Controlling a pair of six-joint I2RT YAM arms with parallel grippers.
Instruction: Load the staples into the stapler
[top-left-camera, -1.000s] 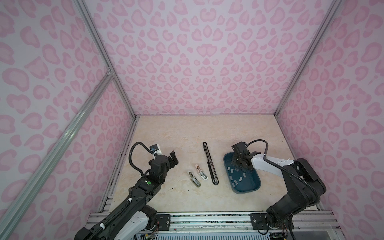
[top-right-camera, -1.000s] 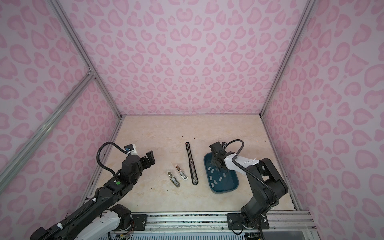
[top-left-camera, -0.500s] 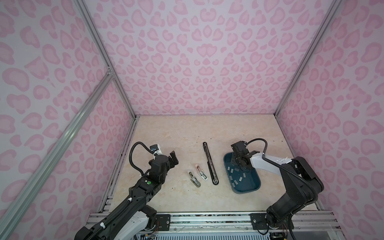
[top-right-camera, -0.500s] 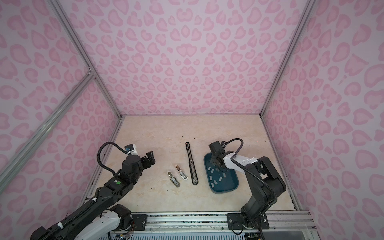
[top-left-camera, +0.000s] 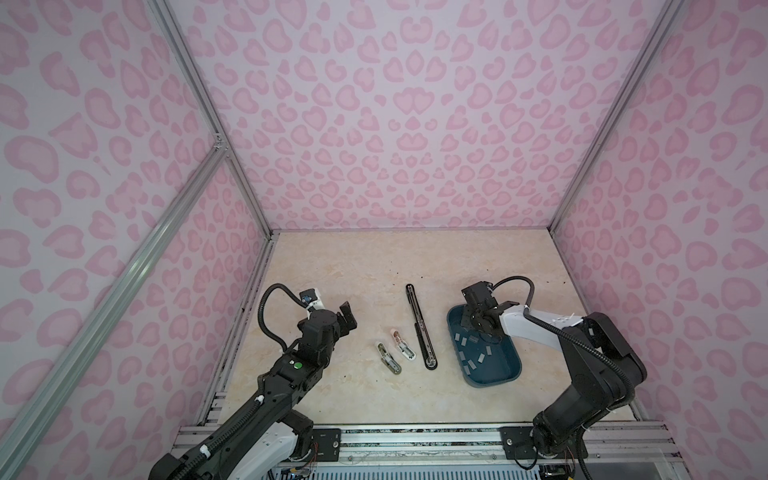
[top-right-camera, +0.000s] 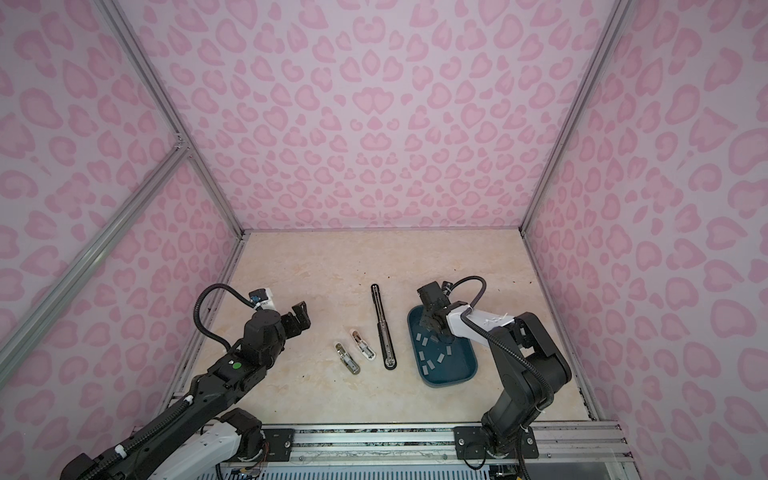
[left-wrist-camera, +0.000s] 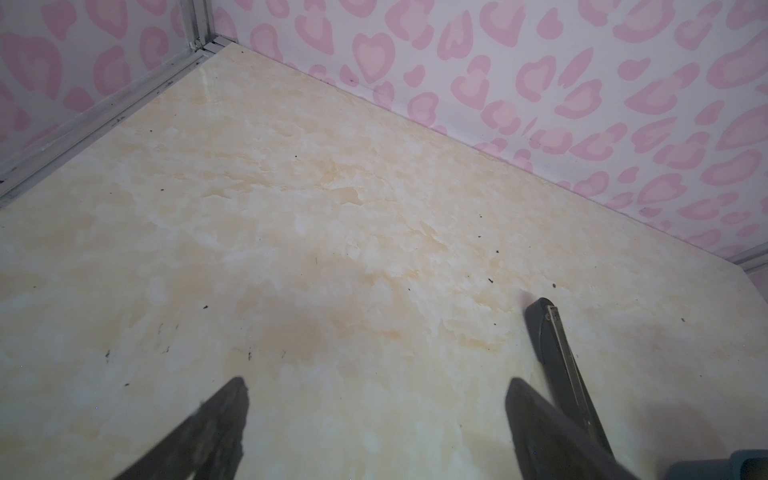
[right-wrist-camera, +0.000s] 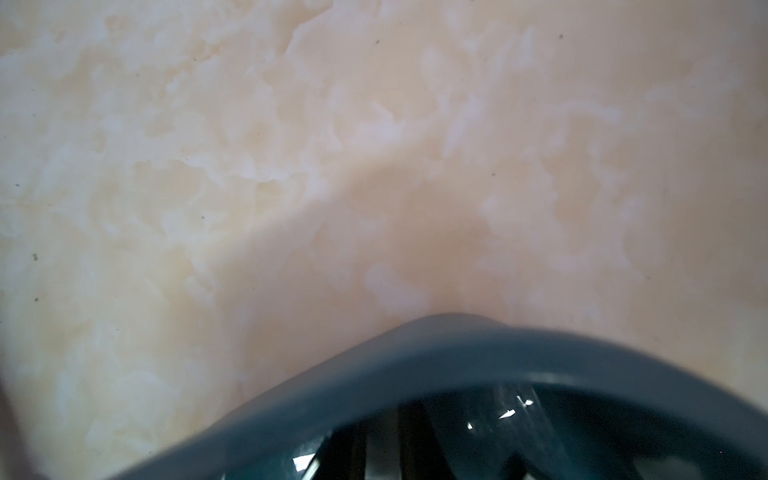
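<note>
Glossy marbled tabletop (top-left-camera: 353, 282), smooth plastic tray (top-left-camera: 498, 370), grey metallic staples (top-left-camera: 482, 358).

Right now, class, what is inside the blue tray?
Grey staples lie scattered in the blue tray. The right hand dips into its far end, hiding whatever lies beneath it.

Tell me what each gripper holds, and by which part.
Left gripper: open, empty. Right gripper: in the blue tray among the staples; whether it grips one cannot be told.
</note>
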